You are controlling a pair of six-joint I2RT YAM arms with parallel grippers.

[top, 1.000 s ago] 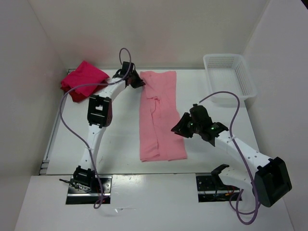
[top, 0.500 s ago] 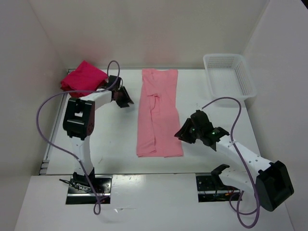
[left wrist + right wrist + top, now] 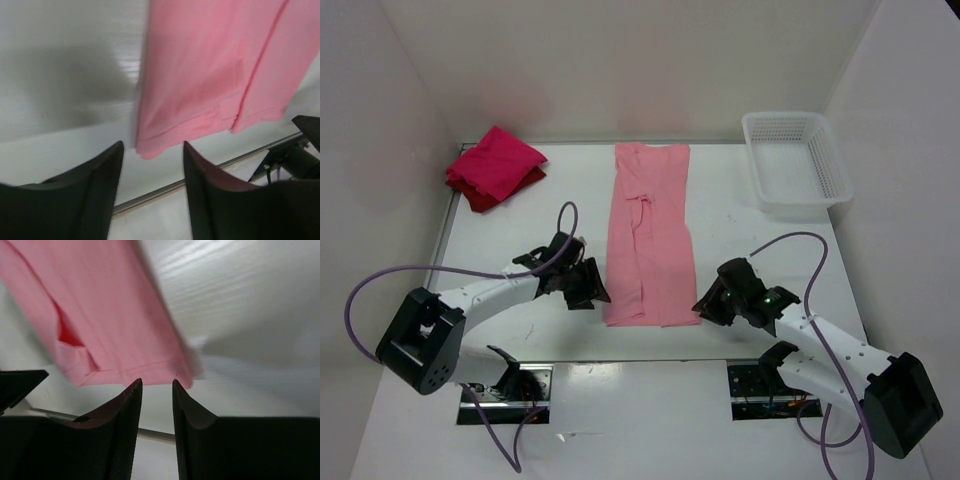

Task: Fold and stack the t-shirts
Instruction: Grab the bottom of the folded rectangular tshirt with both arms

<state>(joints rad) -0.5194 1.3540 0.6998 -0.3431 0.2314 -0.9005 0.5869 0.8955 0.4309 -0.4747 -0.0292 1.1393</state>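
Salmon pink t-shirt (image 3: 650, 235) is lying flat down the middle of the table (image 3: 520, 240). It is already narrowed into a long strip running from 12 o'clock to 6 o'clock, with the collar end far from me and the hem end near.

Crimson t-shirt (image 3: 500, 160) is sitting folded at 10 o'clock on top of the dark red t-shirt (image 3: 480, 200), well apart from the strip. White basket (image 3: 800, 203) is standing at 2 o'clock.

Left pincer (image 3: 592, 292) is hovering just beside the hem's 7 o'clock corner. In its wrist view my jaws are standing apart with nothing between them, and the pink corner is lying just ahead of the gap.

Right pincer (image 3: 705, 305) is hovering at the hem's 5 o'clock corner. Its jaws are standing apart too, by a narrower gap, and are gripping nothing. The hem edge is showing just beyond the tips.

Judgement: I am setting up the crosswise fold of this third shirt, and neither corner is taken yet.

Next move, as I read it: I am going to need both pincers down on their corners together, each pinching through every layer of the strip. Then an even lift, carrying the hem toward 12 o'clock without skewing the strip. An uneven pinch would likely be leaving a lower layer behind on the table
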